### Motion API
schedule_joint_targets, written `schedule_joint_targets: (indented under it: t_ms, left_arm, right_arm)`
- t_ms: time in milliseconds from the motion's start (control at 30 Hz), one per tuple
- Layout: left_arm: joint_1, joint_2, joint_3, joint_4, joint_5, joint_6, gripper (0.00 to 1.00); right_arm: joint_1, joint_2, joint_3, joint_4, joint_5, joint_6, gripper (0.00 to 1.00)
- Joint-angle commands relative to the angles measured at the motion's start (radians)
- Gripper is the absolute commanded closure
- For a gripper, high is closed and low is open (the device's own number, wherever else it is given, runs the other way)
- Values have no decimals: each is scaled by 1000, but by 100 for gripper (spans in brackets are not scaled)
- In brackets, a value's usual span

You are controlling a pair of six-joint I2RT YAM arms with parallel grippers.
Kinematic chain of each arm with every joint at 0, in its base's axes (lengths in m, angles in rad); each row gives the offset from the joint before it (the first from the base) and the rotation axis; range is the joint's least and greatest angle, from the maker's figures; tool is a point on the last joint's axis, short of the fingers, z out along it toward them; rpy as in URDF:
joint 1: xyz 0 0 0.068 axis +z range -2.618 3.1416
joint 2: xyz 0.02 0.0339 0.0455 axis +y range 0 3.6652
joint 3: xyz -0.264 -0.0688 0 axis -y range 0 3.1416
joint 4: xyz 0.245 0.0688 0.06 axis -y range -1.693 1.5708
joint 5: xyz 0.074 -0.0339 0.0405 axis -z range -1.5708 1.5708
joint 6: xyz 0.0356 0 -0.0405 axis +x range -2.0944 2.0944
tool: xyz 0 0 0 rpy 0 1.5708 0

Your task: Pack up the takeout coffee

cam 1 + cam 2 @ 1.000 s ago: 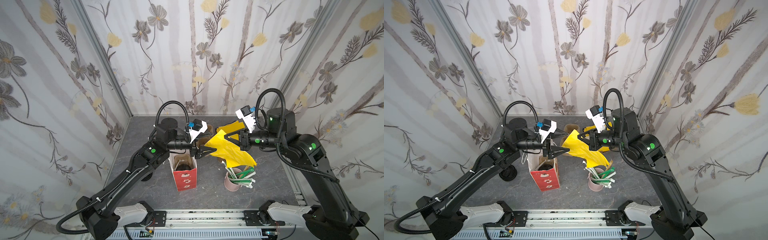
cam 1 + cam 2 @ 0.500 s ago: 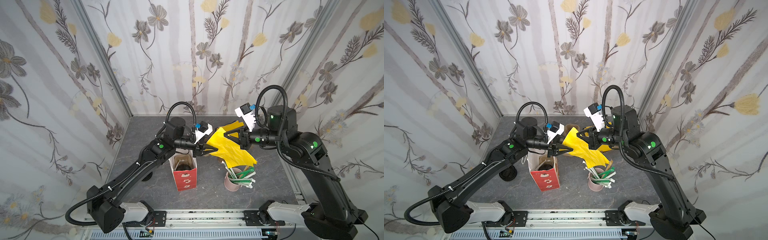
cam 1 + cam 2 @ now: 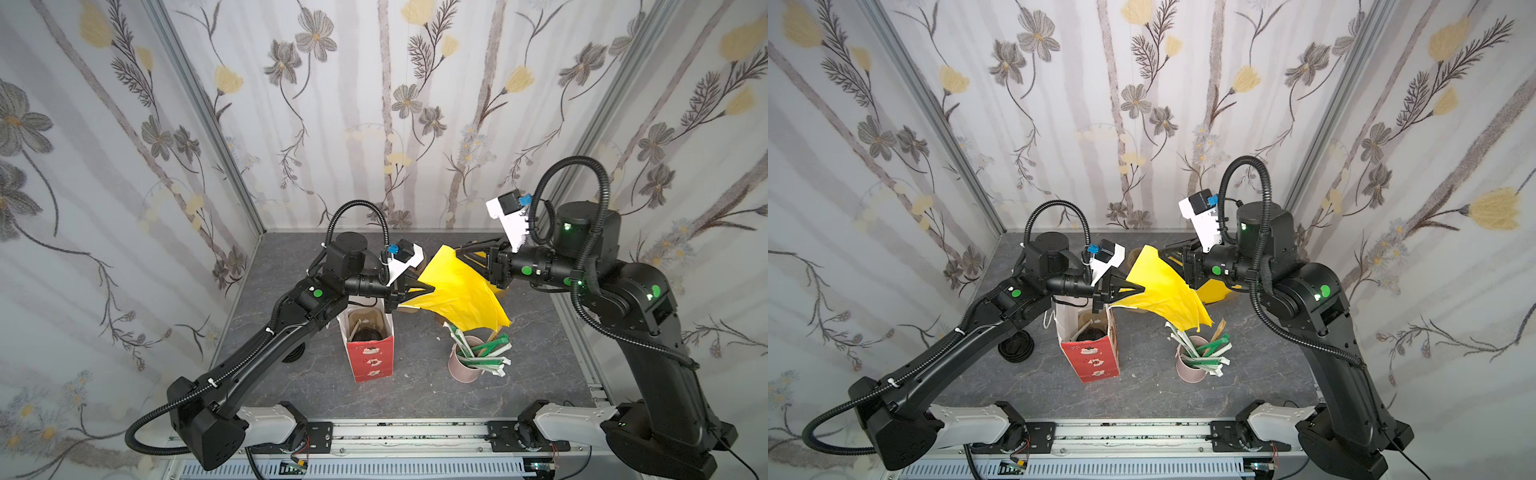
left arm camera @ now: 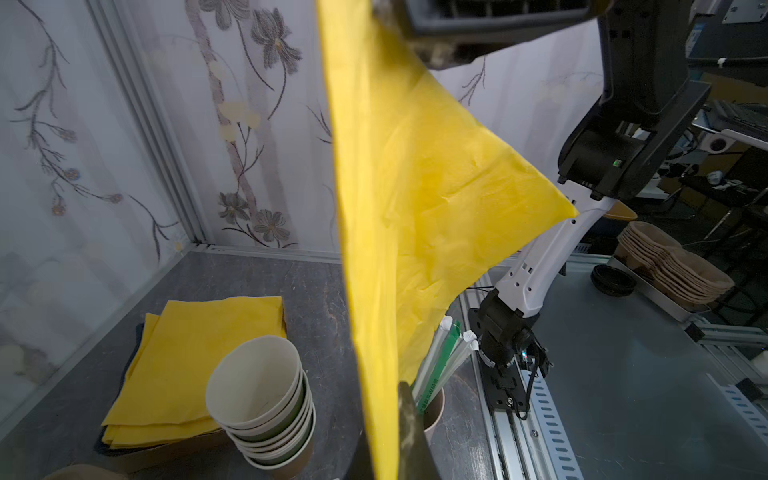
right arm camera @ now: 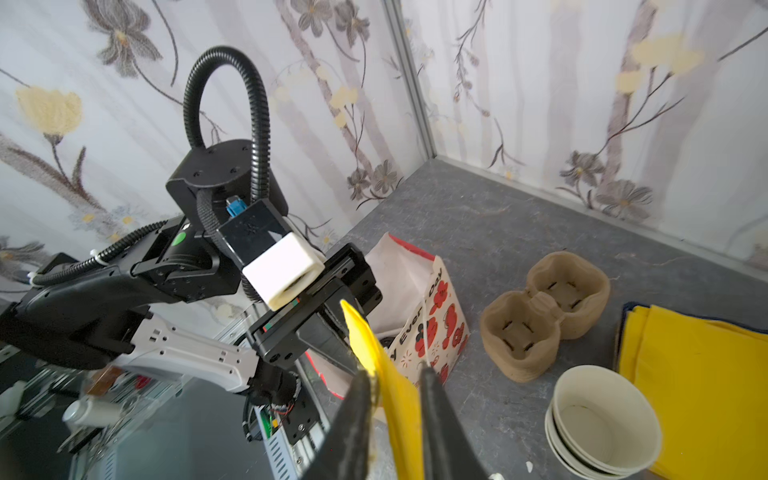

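As the left tool (image 3: 430, 286) pinched the yellow napkin (image 3: 461, 295) and the right tool (image 5: 395, 411) stood parted around its edge, the napkin wanted lowering slowly into the red bag (image 3: 372, 361) beside the takeout coffee (image 3: 366, 333) inside

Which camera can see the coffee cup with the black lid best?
Both top views: they look down into the open red bag, where the takeout coffee shows its black lid. The right wrist view sees mainly the bag's outside. The left wrist view misses it; a yellow napkin hangs through its middle.
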Motion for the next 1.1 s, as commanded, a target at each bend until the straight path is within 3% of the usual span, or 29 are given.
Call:
schedule_joint_targets:
  t_ms: [0,67,133,367,467,533,667,867,1067]
  left_arm:
    - [-24,-12,46,29,-187,-82,100]
    - [-40,-12,77,29,-252,-176,100]
    - [-58,-18,90,30,-294,-256,100]
    - [-57,-113,76,23,-733,-596,100]
    - [-56,-183,55,24,-836,-694,100]
    - [-56,-224,34,27,-824,-697,100]
    - [-53,-303,-15,29,-714,-553,100]
    - [-37,-368,-97,33,-494,-373,100]
    - [-38,-375,-106,32,-356,-322,100]
  right_arm:
    - [2,-26,109,7,168,11,29]
    - [1,-55,142,24,199,20,32]
    - [1,-68,143,29,220,35,26]
    - [4,-45,123,5,213,59,22]
    - [4,-34,122,24,191,62,22]
    - [6,-18,99,33,147,51,18]
    - [16,-29,-56,147,19,-41,9]
    - [67,-117,-351,462,-175,-366,1]
    - [104,-82,-346,454,-249,-590,0]
